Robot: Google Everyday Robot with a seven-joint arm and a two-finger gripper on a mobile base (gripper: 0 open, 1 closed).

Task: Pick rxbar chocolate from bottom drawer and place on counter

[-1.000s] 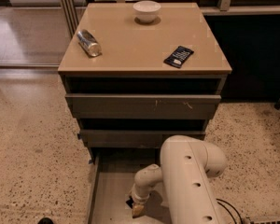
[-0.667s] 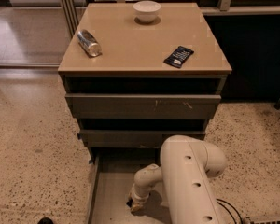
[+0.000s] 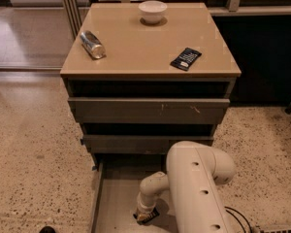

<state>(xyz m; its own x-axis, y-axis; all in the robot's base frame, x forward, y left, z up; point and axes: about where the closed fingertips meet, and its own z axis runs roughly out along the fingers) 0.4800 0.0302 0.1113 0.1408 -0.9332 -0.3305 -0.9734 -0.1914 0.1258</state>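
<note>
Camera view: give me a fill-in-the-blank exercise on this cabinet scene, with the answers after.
Only the ____ drawer is pulled open, and the gripper is down inside it. The can on the counter lies on its ____. The bowl at the back of the counter is ____ in colour.
Missing words: bottom; side; white.

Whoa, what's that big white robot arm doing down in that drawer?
The robot's arm is reaching into the open bottom drawer. Its claw is down by the drawer floor, right at a small black bar, probably the rxbar chocolate; I can't tell if it has hold of it. Up on the counter sit a white bowl, a silver can lying on its side and another black snack bar.
</note>
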